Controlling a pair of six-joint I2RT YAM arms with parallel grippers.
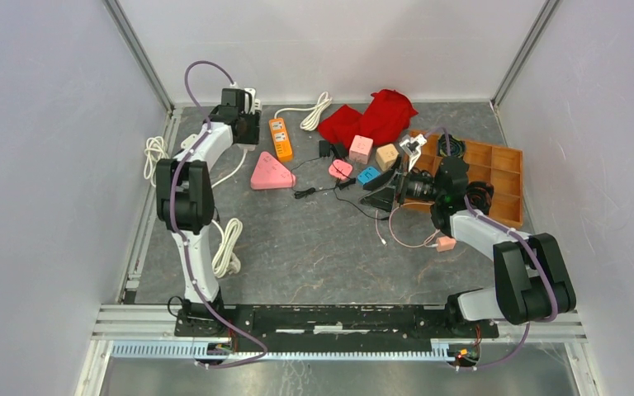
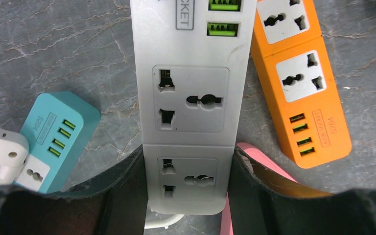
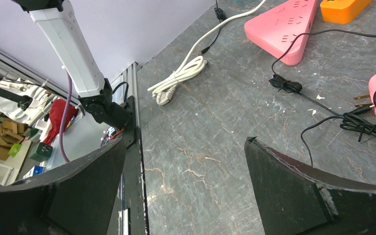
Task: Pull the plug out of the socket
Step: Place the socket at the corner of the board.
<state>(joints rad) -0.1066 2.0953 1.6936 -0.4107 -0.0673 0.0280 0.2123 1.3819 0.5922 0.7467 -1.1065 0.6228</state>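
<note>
Left gripper [image 2: 188,161] is clamped on the near end of a grey-white power strip [image 2: 191,98], one dark finger pressed to each long edge. Its jaws are narrowed to the strip's width. This strip is the socket side of the job. In the top view it sits at the far left corner of the table, with an orange strip [image 2: 298,98] just beside it on one side and a teal USB block [image 2: 58,132] on the other. A pink triangular strip [image 1: 271,175] shows under its end, and the grey strip is lifted off the table.

Right gripper [image 3: 185,147] hangs wide open over bare table near the middle and holds nothing.

The step in hand looks like setting the grey strip down on the table. To do that well, the clamp should be firm and square. The left fingers should open only once the strip rests on the table, and the strip should come down flat without rocking.

The strip's face is matte, with two universal sockets and green USB ports [image 2: 223,29]. Both visible sockets are empty. Its far end is cut off from view, so no seated plug can be confirmed.
</note>
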